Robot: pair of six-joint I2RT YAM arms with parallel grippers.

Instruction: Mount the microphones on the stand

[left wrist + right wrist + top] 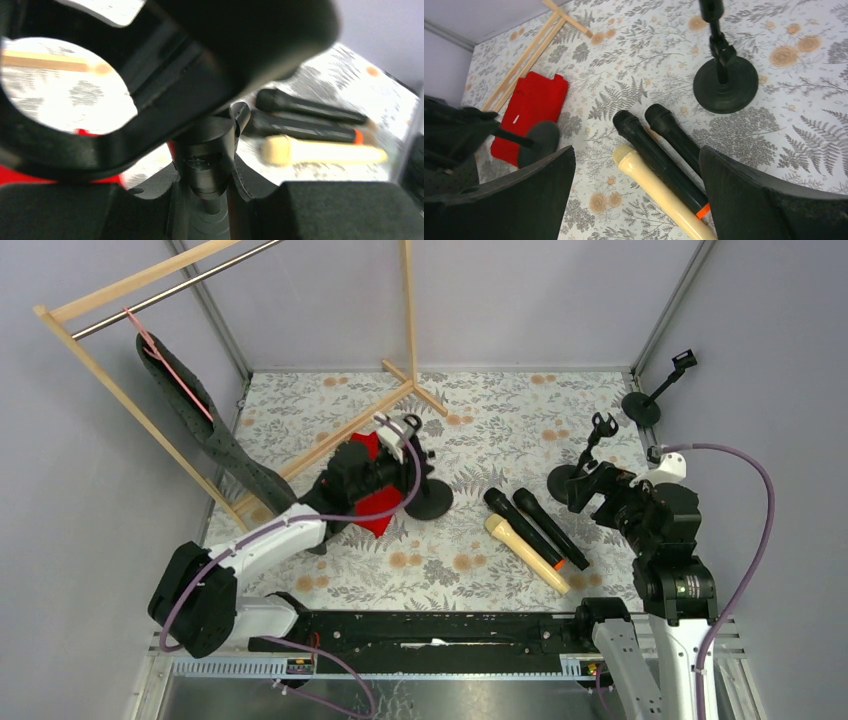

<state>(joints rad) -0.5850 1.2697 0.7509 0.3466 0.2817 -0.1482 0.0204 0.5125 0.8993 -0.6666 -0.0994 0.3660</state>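
stand [432,502] between red pad [380,520] and microphones [528,528], rack [335,443] behind

The surface [470,425] wears a floral, fern-printed covering. Right of centre lie three microphones side by side: a cream microphone [527,554] nearest, an orange-tipped black microphone [522,527] in the middle, and a plain black microphone [552,530] beyond. A round-based stand [432,502] sits left of centre beside a flat red piece [378,518], a second stand [566,483] stands to the right, and a third stand [640,407] is at the far right corner. A wooden rack's foot [345,435] crosses the far left.
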